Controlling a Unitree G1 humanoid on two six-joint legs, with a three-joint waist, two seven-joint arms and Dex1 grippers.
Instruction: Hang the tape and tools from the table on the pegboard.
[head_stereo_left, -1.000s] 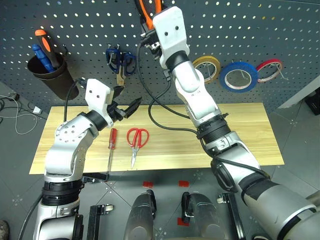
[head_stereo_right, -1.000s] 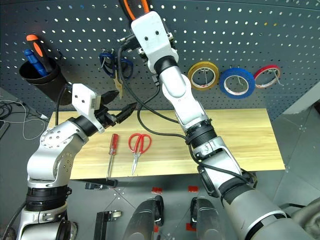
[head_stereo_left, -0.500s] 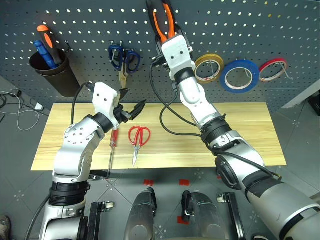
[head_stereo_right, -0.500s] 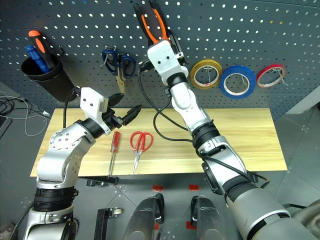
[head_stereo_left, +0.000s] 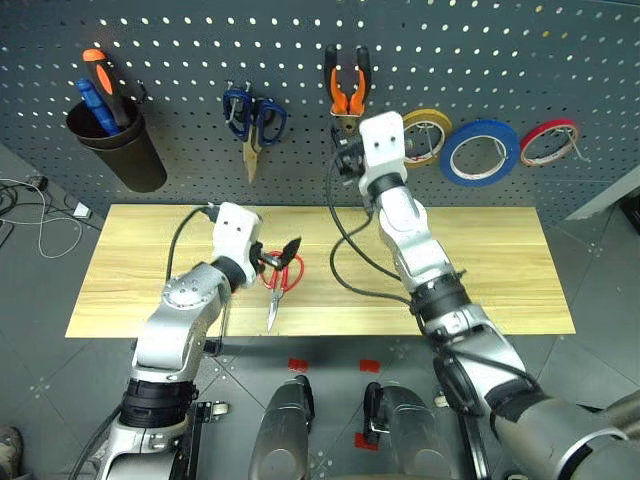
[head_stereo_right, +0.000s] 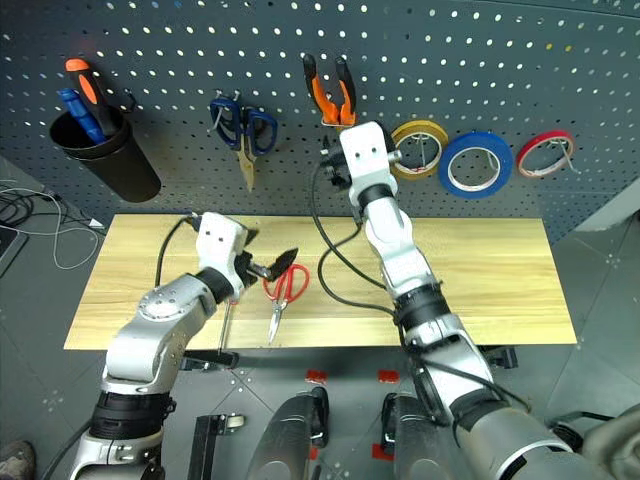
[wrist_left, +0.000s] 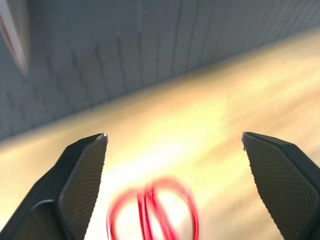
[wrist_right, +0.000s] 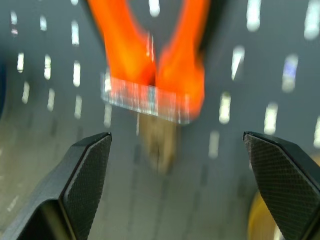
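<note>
While pegboard (head_stereo_left: 180, 40) carries pliers (head_stereo_left: 347, 88) and blue tape (head_stereo_left: 484, 151) on hooks, table (head_stereo_left: 500, 270) has red scissors (head_stereo_left: 280, 287), screwdriver (head_stereo_right: 226, 318) near left. Right gripper (wrist_right: 175, 150) spread, empty, below pliers. Left gripper (wrist_left: 175, 155) spread above scissors.

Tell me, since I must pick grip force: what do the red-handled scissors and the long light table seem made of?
The red-handled scissors: handle loops look like smooth glossy plastic, judging by the even bright red; the pale grey blades look like bare metal. The long light table: its top shows yellowish wood grain with a satin sheen, so wood or a wood-look laminate; which one is unclear.
</note>
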